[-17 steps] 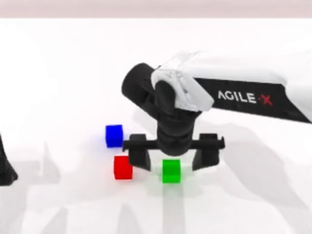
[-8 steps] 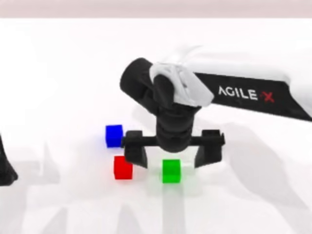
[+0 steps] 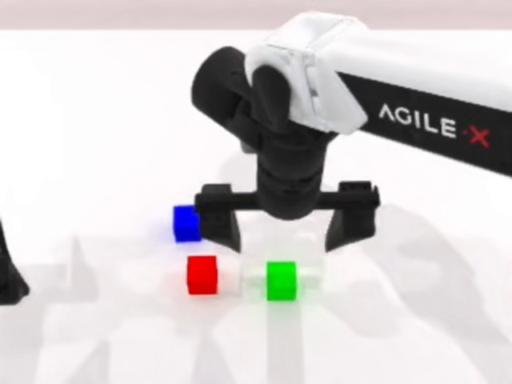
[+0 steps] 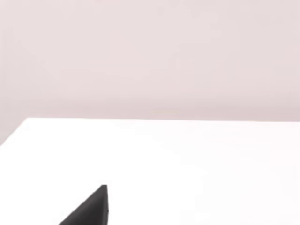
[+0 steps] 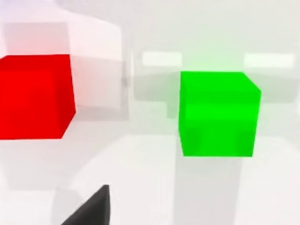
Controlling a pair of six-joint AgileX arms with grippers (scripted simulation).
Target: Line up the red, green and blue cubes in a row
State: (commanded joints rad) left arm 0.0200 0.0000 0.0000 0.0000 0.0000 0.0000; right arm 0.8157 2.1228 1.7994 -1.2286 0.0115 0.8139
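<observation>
The right end effector [image 3: 288, 228] hangs over the white table [image 3: 112, 120] with its fingers [image 3: 225, 228] spread wide and released, holding nothing, poised just behind the green cube [image 3: 281, 281], which lies free on the table. The red cube [image 3: 202, 274] sits beside the green cube on its left with a gap between them, and the blue cube [image 3: 186, 223] lies behind and slightly left of the red one, partly hidden by the left finger. The left arm [image 3: 10, 276] stays parked at the table's left edge, well apart from the green cube; its end effector's state cannot be told.

Red cube [image 3: 202, 274], green cube [image 3: 281, 281], apparently blue cube [image 3: 186, 223], black claw [image 3: 288, 228].
</observation>
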